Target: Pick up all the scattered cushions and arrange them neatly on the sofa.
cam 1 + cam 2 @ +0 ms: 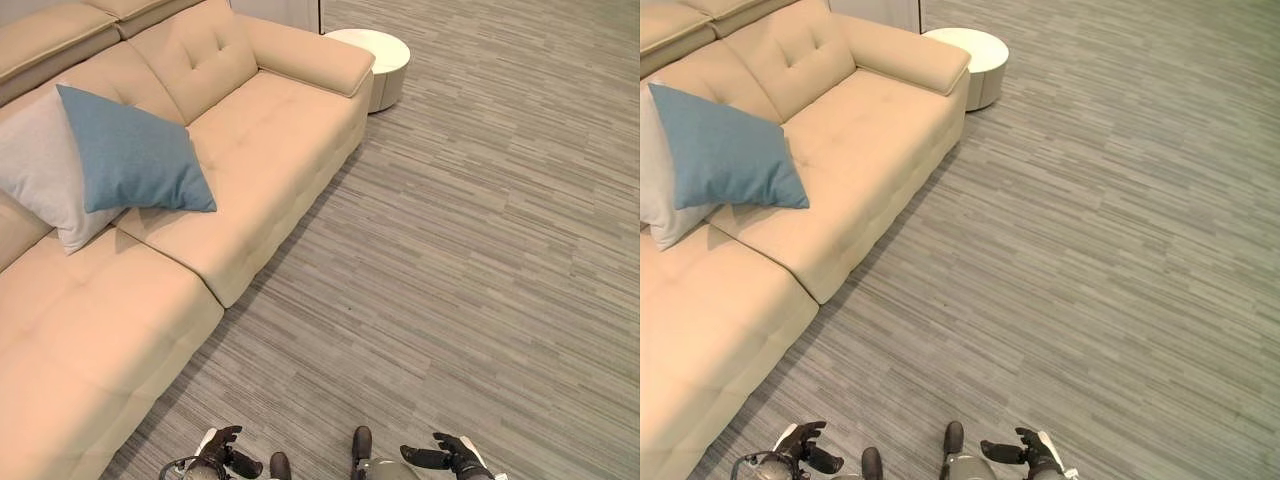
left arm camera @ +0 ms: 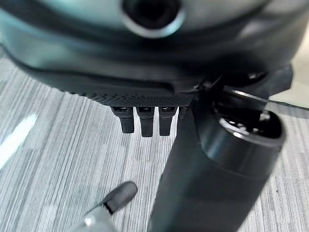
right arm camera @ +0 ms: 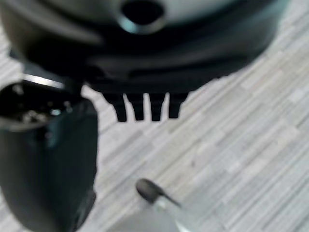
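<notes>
Left hand (image 1: pixel 222 447): high over the floor, well clear of the sofa (image 1: pixel 270 160), fingers straight, empty.
Right hand (image 1: pixel 452 455): same height, fingers relaxed, empty.
Blue cushion (image 1: pixel 135 155): upright against the sofa backrest.
Grey cushion (image 1: pixel 45 175): behind the blue one, touching it.
</notes>
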You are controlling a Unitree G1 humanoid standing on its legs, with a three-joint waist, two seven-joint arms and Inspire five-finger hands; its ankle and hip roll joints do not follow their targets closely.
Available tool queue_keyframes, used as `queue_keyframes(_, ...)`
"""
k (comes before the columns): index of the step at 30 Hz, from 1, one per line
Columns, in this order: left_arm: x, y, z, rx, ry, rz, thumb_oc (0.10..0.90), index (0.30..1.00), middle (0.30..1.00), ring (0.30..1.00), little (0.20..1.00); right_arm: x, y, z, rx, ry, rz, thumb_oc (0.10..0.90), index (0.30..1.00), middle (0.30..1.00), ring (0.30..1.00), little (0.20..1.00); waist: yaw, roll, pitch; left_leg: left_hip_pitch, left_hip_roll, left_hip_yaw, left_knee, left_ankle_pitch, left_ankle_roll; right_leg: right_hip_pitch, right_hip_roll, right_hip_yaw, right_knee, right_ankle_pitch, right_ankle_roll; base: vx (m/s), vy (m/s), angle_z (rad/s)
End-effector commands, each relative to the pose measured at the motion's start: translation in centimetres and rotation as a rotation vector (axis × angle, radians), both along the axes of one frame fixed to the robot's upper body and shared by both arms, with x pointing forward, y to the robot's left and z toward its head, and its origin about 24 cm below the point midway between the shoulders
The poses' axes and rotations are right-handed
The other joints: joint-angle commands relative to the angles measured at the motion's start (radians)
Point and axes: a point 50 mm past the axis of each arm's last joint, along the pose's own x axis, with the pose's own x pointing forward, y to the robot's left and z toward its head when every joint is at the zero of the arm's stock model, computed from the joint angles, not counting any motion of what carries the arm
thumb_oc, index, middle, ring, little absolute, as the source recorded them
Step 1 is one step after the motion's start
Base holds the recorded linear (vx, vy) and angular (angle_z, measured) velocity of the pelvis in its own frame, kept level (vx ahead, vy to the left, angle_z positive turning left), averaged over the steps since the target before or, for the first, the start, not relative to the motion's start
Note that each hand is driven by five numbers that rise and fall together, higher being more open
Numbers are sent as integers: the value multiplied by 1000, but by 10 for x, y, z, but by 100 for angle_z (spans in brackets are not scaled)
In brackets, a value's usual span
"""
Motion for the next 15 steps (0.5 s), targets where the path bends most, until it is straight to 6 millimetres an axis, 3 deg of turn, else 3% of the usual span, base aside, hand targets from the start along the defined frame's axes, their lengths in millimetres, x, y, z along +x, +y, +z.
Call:
queue_keyframes(1,19,2,7,19,-62,-25,800,900,900,900,900,-6,-18,3,-42,12,-18,800,900,900,900,900,-13,-41,-27,-45,-85,11,76,-84,2,-12,-62,41,95,-116,95,110,-161,20)
queue_keyframes(3,20,0,7,9,-67,-25,800,900,900,900,900,-5,-18,3,-36,1,-27,800,900,900,900,900,-16,-47,-16,-62,-77,10,167,-109,-12,9,-60,36,91,-124,80,90,-190,16)
queue_keyframes(4,21,-2,7,-1,-69,-26,800,900,900,900,900,-3,-19,4,-30,-7,-33,800,900,900,900,900,-18,-53,-7,-93,-61,23,283,-114,-35,38,-58,26,82,-140,60,89,-224,29)
queue_keyframes(6,25,-4,8,-4,-79,-31,800,900,900,900,900,-1,-21,6,-33,-16,-38,800,900,900,900,900,-12,-61,16,-178,-28,29,456,-52,-70,66,-55,16,79,-155,32,50,-165,38)
queue_keyframes(7,25,-4,8,-4,-79,-31,800,900,900,900,900,0,-21,6,-33,-17,-38,800,900,900,900,900,-13,-60,16,-183,-26,26,462,-54,-71,65,-53,14,79,-155,31,48,-154,48)
queue_keyframes(8,26,-4,8,-1,-78,-35,800,900,900,900,900,-1,-22,6,-27,-19,-52,800,900,900,900,900,-15,-72,26,-221,14,70,551,-39,-71,86,-46,7,73,-169,9,88,-117,42)
queue_keyframes(10,24,-5,7,-2,-72,-33,800,900,900,900,900,-3,-23,5,-24,-12,-63,800,900,900,900,900,-15,-72,23,-226,26,87,545,-47,-62,100,-43,-1,63,-174,8,101,-65,25)
queue_keyframes(13,17,-5,4,-3,-45,-28,800,900,900,900,900,-11,-25,4,-25,8,-80,800,900,900,900,900,-16,-70,10,-214,35,120,405,-86,-36,128,-40,-17,43,-188,22,238,47,7)
queue_keyframes(14,15,-5,4,0,-39,-28,800,900,900,900,900,-11,-26,4,-28,4,-93,800,900,900,900,900,-10,-65,3,-241,34,103,297,-36,-47,144,-31,-20,31,-201,32,379,89,14)
queue_keyframes(15,15,-5,4,0,-40,-28,800,900,900,900,900,-12,-26,4,-25,6,-100,800,900,900,900,900,-5,-61,-1,-253,39,89,259,-22,-64,162,-25,-13,24,-220,38,408,95,26)
